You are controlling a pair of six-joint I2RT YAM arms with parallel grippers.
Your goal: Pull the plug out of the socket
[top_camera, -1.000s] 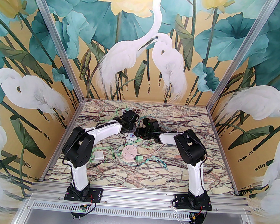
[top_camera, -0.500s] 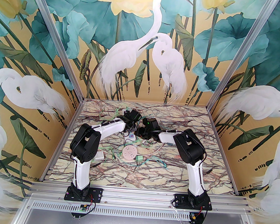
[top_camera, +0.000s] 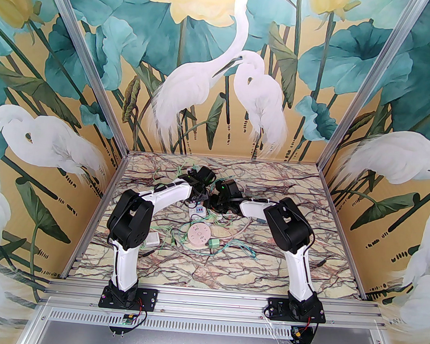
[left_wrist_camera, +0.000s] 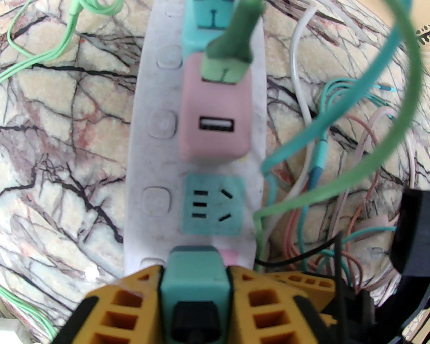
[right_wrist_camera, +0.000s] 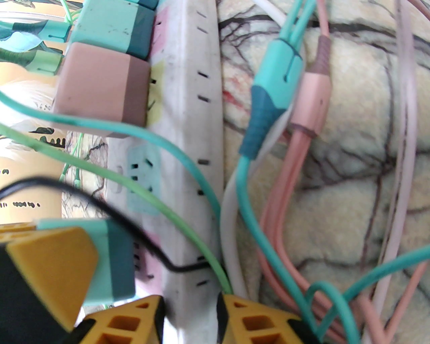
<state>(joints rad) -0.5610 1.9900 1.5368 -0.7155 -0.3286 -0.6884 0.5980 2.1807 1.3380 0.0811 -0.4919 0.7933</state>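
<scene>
Left gripper point(left_wrist_camera: 195, 272) is clamped shut on the teal plug point(left_wrist_camera: 196, 285). One yellow finger presses each side of the plug. The plug stands on the white power strip point(left_wrist_camera: 144, 134), over a pink socket patch. Its dark base sits close against the strip's face in the right wrist view point(right_wrist_camera: 114, 258), but how deep the prongs are I cannot tell.

Beyond the fingers along the strip there is first an empty teal socket point(left_wrist_camera: 212, 205). Next is a pink adapter point(left_wrist_camera: 215, 134) with a bare USB port on top and a green connector point(left_wrist_camera: 228, 63) plugged into its far end. Last comes a second teal plug point(left_wrist_camera: 201, 20).

From above, the left gripper point(top_camera: 199, 196) and the right gripper point(top_camera: 215, 205) meet over the strip point(top_camera: 199, 210) in the middle of the marble table point(top_camera: 286, 254). The left one is just left of the right one.

The right gripper point(right_wrist_camera: 189, 319) is closed on the strip's body point(right_wrist_camera: 191, 134), one yellow finger against each long side. It is just beside the held plug.

A loose tangle of cables point(left_wrist_camera: 336, 188) lies on the table right of the strip. Among them are a teal cable end point(right_wrist_camera: 272, 87) and a pink cable end point(right_wrist_camera: 312, 100), touching side by side.

Three things lie in a row nearer the arm bases. From left to right they are a white square box point(top_camera: 152, 239), a round pink disc point(top_camera: 199, 236) and a green cube point(top_camera: 214, 243).
</scene>
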